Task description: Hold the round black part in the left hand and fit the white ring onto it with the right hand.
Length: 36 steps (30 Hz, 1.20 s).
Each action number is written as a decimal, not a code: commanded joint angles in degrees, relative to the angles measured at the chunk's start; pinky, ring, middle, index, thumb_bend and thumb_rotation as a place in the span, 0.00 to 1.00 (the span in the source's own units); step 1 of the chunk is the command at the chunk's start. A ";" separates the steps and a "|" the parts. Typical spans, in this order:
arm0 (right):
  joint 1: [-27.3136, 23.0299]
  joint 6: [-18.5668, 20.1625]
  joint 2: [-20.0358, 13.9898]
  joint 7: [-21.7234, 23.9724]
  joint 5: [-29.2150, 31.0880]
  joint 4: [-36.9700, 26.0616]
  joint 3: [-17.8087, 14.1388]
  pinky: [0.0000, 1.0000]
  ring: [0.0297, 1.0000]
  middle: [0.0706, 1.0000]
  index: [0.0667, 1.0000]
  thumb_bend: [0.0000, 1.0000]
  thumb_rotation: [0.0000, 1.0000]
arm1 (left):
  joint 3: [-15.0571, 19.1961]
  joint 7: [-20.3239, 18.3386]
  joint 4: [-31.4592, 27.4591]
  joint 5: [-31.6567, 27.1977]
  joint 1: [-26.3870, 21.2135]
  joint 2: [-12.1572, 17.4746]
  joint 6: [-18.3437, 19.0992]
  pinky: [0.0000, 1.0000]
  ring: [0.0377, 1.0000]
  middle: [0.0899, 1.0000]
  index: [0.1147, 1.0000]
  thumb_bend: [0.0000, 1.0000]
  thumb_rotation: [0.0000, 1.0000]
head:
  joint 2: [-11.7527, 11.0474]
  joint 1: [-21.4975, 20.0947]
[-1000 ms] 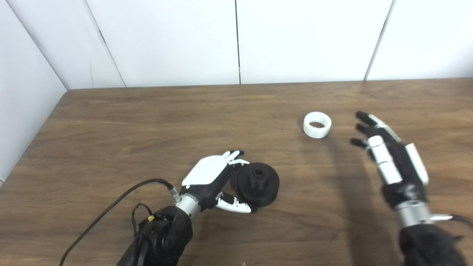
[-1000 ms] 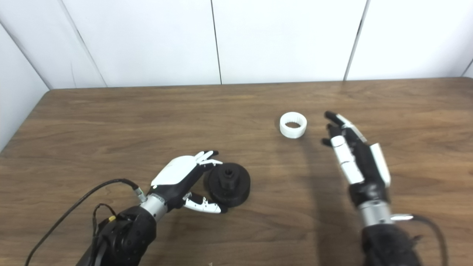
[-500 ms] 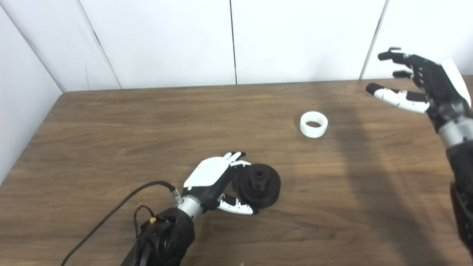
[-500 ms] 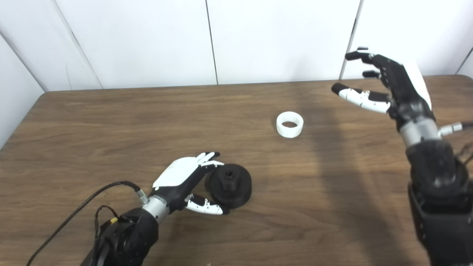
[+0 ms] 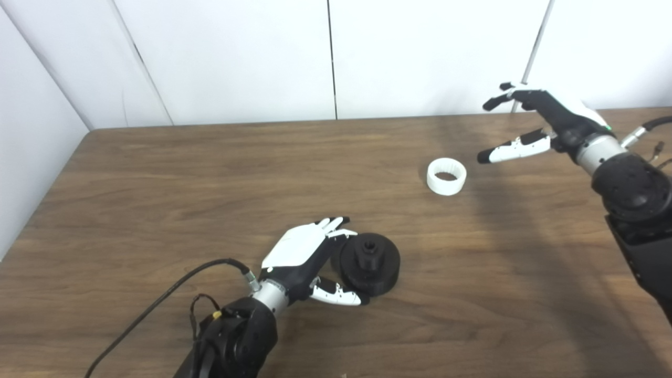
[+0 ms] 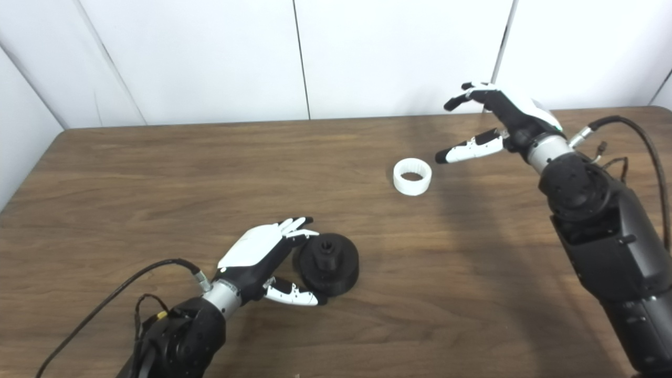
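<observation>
The round black part (image 5: 370, 262) lies flat on the wooden table (image 5: 157, 184), near the front middle, its hub facing up. My left hand (image 5: 302, 252) rests on the table against the part's left side. Its fingers are at the far-left edge and its thumb along the near edge, spread apart and cupping the part loosely. The white ring (image 5: 446, 177) lies flat farther back and to the right. My right hand (image 5: 541, 121) hovers above the table just right of the ring, open and empty. Its thumb points left toward the ring and does not touch it.
A black cable (image 5: 157, 294) loops from my left forearm over the table's front left. White wall panels (image 5: 336, 52) stand right behind the table's back edge. My right forearm (image 6: 593, 220) reaches in over the table's right side.
My right hand rose from well above the table beside the ring to high at the back right, then dropped leftward toward the ring. Left hand, black part and ring have not moved.
</observation>
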 commanded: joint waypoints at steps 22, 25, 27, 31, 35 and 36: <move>-9.68 -1.59 0.38 4.68 -4.72 1.62 1.47 0.91 1.00 0.93 0.71 0.90 0.35 | 0.19 -0.73 1.88 0.17 0.46 0.11 -0.99 1.00 1.00 0.99 0.77 0.77 0.35 | -0.09 0.02; -10.15 -2.36 1.09 4.55 -5.37 2.87 2.17 0.90 0.99 0.92 0.70 0.90 0.36 | 0.27 -0.41 1.99 0.14 0.57 0.01 -1.14 0.99 1.00 0.99 0.77 0.77 0.35 | -0.15 0.02; -10.33 -2.61 1.58 4.50 -5.42 3.66 2.46 0.90 0.99 0.92 0.70 0.91 0.36 | 0.23 -0.40 2.00 0.16 0.58 -0.01 -1.23 0.99 1.00 0.99 0.77 0.77 0.35 | -0.15 0.12; -10.38 -2.88 2.68 4.68 -5.38 5.22 2.90 0.91 0.99 0.93 0.71 0.90 0.37 | 0.10 -0.37 1.90 0.50 0.57 -0.10 -1.18 0.98 1.00 0.99 0.77 0.77 0.35 | -0.15 0.20; -10.14 -3.58 3.37 4.39 -5.74 6.70 3.59 0.92 0.98 0.92 0.70 0.90 0.36 | 0.18 -0.48 1.81 0.47 0.58 -0.28 -0.85 1.00 1.00 0.99 0.77 0.77 0.35 | -0.08 0.20; -10.05 -3.70 3.46 4.32 -5.80 6.92 3.69 0.92 0.98 0.92 0.70 0.90 0.36 | 0.19 -0.49 1.82 0.45 0.58 -0.28 -0.85 1.00 1.00 0.99 0.77 0.77 0.35 | -0.08 0.20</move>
